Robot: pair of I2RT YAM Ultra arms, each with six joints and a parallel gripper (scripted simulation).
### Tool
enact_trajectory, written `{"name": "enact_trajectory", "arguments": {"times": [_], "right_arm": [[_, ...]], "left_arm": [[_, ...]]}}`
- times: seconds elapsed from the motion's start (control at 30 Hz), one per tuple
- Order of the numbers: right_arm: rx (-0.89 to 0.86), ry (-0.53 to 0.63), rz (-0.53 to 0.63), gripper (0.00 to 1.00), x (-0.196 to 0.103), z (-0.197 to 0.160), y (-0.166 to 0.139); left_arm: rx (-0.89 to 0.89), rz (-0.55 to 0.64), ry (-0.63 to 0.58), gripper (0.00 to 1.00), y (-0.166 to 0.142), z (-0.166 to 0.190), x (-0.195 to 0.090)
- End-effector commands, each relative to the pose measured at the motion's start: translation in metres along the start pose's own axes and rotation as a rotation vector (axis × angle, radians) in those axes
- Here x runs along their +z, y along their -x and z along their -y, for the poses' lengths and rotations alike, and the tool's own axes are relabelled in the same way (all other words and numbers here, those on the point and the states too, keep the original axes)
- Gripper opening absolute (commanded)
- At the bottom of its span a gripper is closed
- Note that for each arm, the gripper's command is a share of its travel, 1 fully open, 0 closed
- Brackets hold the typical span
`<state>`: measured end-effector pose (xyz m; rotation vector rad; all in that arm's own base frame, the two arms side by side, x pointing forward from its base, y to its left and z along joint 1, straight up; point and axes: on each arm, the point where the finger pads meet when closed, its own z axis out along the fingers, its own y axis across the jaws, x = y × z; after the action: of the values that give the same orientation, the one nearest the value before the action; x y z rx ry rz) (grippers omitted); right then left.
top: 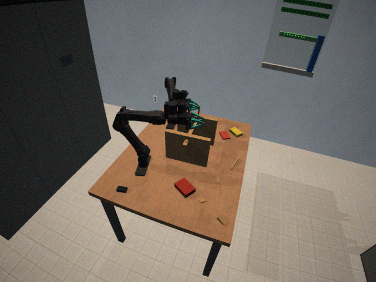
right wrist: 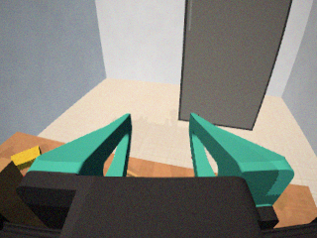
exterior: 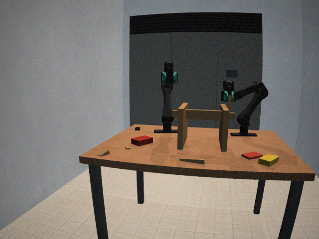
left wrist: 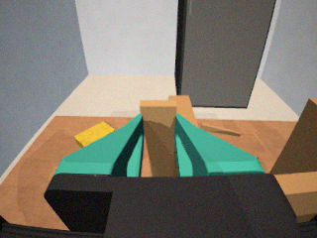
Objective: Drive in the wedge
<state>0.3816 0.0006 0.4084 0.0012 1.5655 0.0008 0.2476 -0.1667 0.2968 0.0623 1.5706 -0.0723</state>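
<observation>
Wedge of tan wood, slender and upright (top: pixel 198 111) (exterior: pixel 230 102) (left wrist: pixel 159 134), is gripped by the left gripper (top: pixel 198 106) (exterior: pixel 229 96) (left wrist: pixel 158 120); the right gripper (top: pixel 203 121) (exterior: pixel 169 77) (right wrist: pixel 159 120) is held moderately wide.

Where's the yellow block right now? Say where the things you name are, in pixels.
In the exterior view, the yellow block (top: pixel 235 131) (exterior: pixel 268 159) (left wrist: pixel 95 134) (right wrist: pixel 27 156) is on the table's right side, near the front edge, beside the thin red block (top: pixel 224 135) (exterior: pixel 251 155).

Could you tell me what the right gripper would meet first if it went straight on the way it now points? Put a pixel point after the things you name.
The way looks free between the right gripper's fingers, perhaps as far as the grey cabinet (right wrist: pixel 230 59), though depth is unclear.
</observation>
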Motion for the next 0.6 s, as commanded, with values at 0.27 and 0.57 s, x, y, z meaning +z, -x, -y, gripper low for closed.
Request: {"name": "enact_trajectory", "arguments": {"times": [0.27, 0.57], "right_arm": [[-0.004, -0.004, 0.052, 0.45, -0.004, 0.0, 0.023], [-0.004, -0.004, 0.052, 0.45, -0.004, 0.0, 0.023]], "left_arm": [[-0.06, 0.034, 0.007, 0.02, 0.0, -0.006, -0.002], [-0.042, 0.024, 0.014, 0.02, -0.016, -0.004, 0.001]]}}
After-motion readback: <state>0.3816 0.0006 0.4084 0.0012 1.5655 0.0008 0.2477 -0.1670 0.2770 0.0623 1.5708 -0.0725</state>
